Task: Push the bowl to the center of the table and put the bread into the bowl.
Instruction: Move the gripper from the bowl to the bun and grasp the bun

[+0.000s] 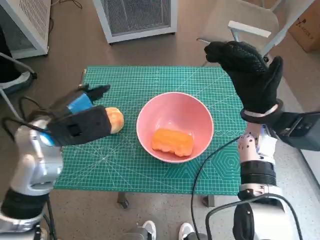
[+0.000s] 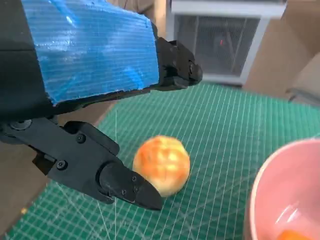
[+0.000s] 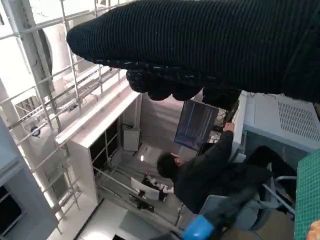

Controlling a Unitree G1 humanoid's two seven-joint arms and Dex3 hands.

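- We locate the pink bowl [image 1: 175,126] near the middle of the green cutting mat [image 1: 125,165]; it rests on the mat and holds an orange piece of bread [image 1: 172,141] lying toward its 6 o'clock side.
- A second item, a round bread roll [image 1: 115,120], sits on the mat at the bowl's 9 o'clock, just beside the bowl but apart from it.
- Our left hand [image 1: 77,122] hovers at the roll's 9 o'clock; its fingers [image 2: 125,185] are open well above the mat and grip nothing.
- Our right hand [image 1: 247,75] is raised near the mat's 1 o'clock corner, fingers spread, holding nothing.
- A cardboard box [image 1: 307,25] shows print; we cannot read it.
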